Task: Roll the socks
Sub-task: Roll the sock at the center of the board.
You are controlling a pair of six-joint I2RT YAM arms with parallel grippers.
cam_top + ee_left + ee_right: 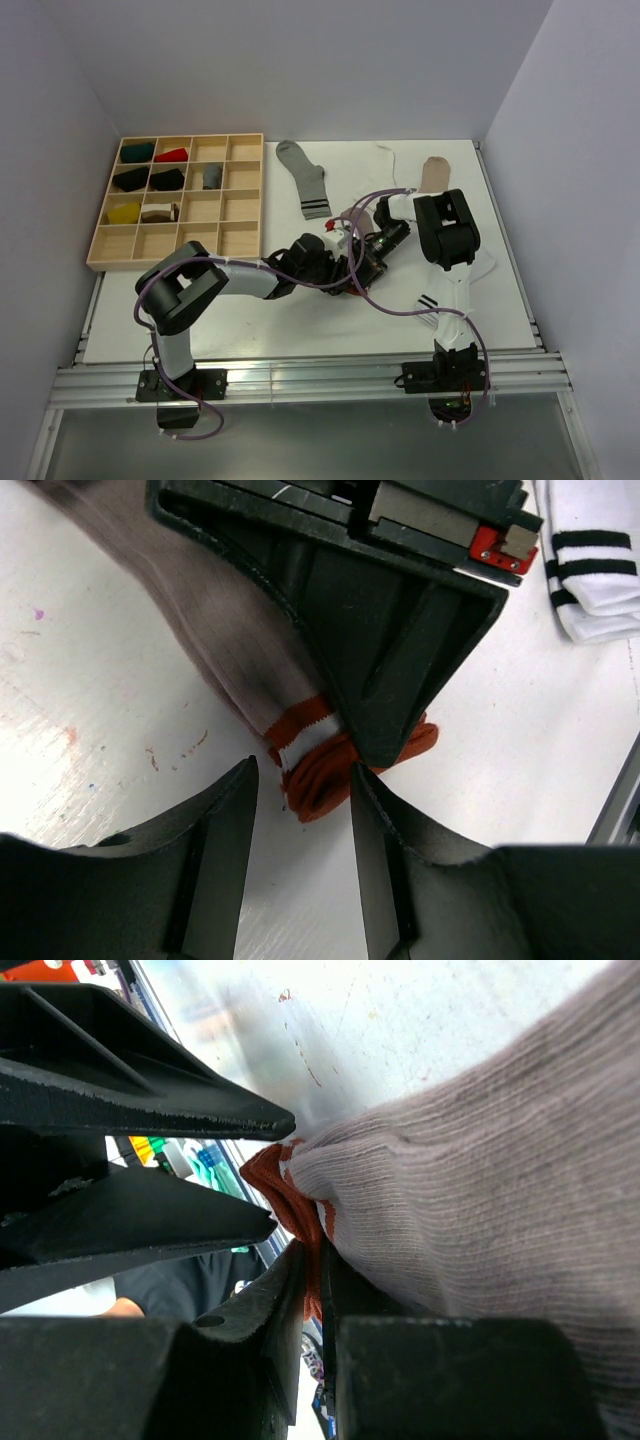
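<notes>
— White bench (250,320) lay under the soft taupe knit sock with red-white stripes (230,630), near the middle.
— The right end effector (312,1260) pinched its red end; the left end effector (303,770) stood spread just by it.
— What could have gone wrong?
— That small pinch might have slipped and dropped the sock.

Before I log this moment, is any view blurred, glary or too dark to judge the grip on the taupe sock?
Top external: sharp, evenly lit, soft shadows only. Left wrist: the taupe sock smears toward the upper left; its red cuff is crisp. Right wrist: knit sharp, table behind soft, right fingers dark but readable.
</notes>
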